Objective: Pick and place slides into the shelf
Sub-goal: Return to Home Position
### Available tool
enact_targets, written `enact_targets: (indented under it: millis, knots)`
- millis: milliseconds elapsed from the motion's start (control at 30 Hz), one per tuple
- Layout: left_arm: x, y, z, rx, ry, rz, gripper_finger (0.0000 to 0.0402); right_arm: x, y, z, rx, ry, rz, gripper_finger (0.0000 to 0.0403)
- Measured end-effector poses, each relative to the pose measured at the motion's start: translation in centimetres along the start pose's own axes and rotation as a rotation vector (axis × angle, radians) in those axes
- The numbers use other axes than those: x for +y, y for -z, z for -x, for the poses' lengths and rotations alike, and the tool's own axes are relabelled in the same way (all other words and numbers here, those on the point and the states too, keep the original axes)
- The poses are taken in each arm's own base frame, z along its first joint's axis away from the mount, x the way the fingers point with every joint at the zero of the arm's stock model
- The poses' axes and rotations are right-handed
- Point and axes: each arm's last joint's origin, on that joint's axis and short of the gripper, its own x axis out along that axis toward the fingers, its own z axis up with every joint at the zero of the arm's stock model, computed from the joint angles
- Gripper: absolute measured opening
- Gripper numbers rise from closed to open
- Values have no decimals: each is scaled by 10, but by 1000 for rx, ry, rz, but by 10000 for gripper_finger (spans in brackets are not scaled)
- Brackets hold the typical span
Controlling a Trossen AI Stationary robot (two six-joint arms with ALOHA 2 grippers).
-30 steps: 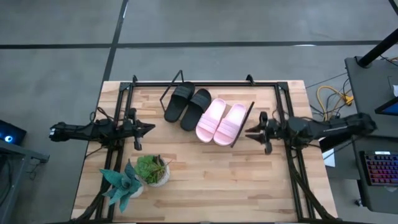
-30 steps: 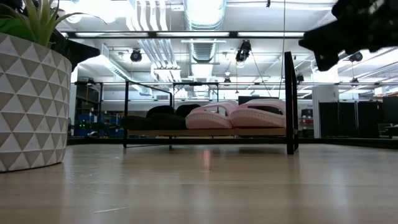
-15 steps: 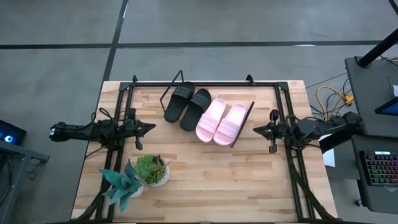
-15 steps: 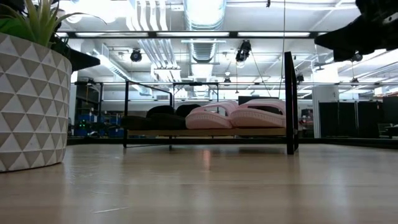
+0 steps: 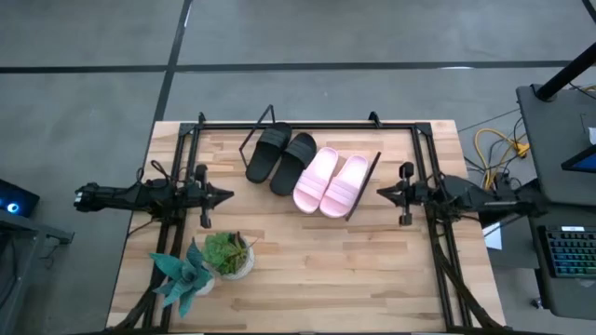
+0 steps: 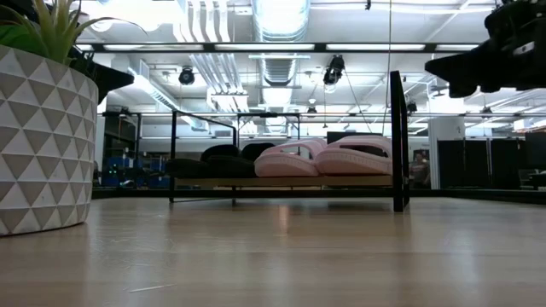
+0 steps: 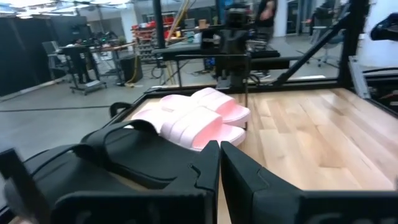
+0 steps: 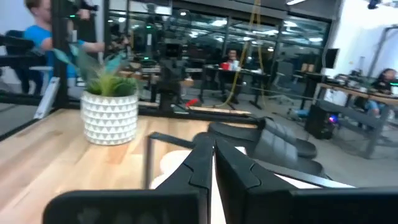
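Overhead, two black foam slides (image 5: 268, 152) and two pale pink foam slides (image 5: 317, 179) lie in a slanted row on the light-wood shelf with a thin black wire frame (image 5: 365, 186). Its board is hard to tell from the light plank table (image 5: 326, 279). The left gripper (image 5: 226, 194) and right gripper (image 5: 380, 194) hang at opposite table edges, apart from the shelf.

Level across the table, the pink pair half hides the black. A white triangle-patterned plant pot (image 6: 38, 145) is cut off, under ceiling lights and ducts.

Each wrist view shows its jaws together, perhaps with a hairline gap on the left.
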Motion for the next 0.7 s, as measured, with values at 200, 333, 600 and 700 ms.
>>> enact_targets:
  millis: [200,333,600,700]
  knots:
    - [-1,3,0,28,31,3,0,-11,3,0,20,39,-32,8]
    - [-1,5,2,86,40,25,0,-13,7,0,63,57,-35,8]
    - [0,4,2,84,20,34,0,-13,11,1,107,64,-73,8]
    - [-1,3,-1,-12,14,17,0,-13,10,2,95,65,-85,8]
